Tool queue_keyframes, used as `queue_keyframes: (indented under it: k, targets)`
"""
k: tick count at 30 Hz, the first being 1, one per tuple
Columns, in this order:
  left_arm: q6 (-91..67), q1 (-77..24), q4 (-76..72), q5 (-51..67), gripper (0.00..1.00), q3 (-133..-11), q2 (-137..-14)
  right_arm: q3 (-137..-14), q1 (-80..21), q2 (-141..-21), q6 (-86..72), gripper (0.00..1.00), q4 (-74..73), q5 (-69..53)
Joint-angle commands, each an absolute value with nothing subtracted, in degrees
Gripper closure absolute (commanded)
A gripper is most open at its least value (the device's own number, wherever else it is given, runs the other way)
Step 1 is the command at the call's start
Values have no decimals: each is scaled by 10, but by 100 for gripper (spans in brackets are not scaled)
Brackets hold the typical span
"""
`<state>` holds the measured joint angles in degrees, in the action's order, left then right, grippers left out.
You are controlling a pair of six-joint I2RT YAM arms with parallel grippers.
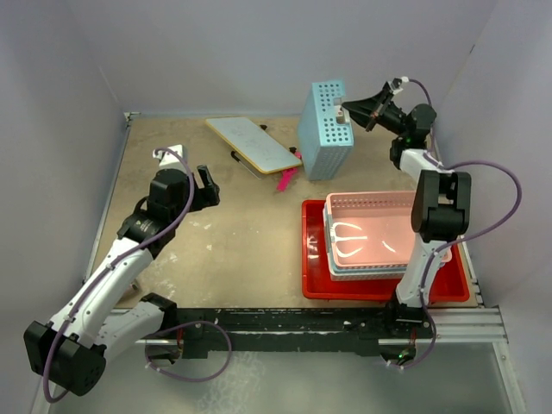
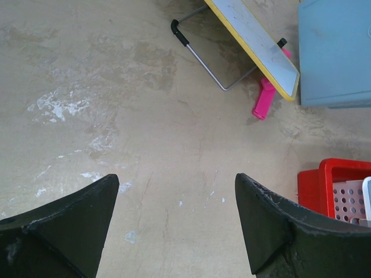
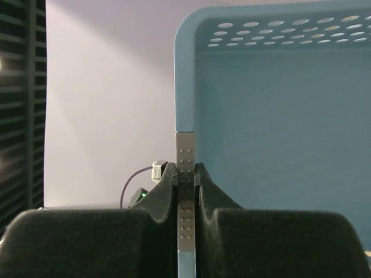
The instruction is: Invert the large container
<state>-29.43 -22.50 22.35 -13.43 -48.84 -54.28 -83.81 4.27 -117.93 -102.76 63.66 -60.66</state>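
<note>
R gripper (image 3: 185,174) tight on lt-blue basket (image 1: 326,134) wall; L gripper (image 2: 177,182) jaws apart; pink basket (image 1: 371,200) in red tray (image 1: 312,259)

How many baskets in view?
3: blue basket in the right fingers, far back; pink basket stacked on pale basket inside the red tray. Others may hide beneath.

Left hand (image 1: 210,188) hovers well above the table, fingers spread; right hand (image 1: 346,109) reaches far, clamped on blue basket (image 1: 323,138) rim
</note>
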Motion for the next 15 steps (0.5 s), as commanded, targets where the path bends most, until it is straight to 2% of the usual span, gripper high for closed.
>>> queue_keyframes:
  k: [1, 4, 8, 10, 15]
  targets:
    - [-302, -221, 217, -128, 21, -515, -544, -804, 71, -1162, -996, 100, 589, -641]
    - [-301, -221, 218, -127, 21, -519, -544, -794, 102, -1140, -884, 100, 428, -633]
    - [-300, -221, 220, -127, 21, -521, -544, -854, 137, -1124, -662, 99, 119, -597]
    - [-299, -221, 219, -126, 21, -523, -546, -904, 150, -1136, -573, 86, -2, -578]
    - [-299, -221, 219, -117, 21, -527, -550, -987, 178, -1147, -435, 42, -196, -474]
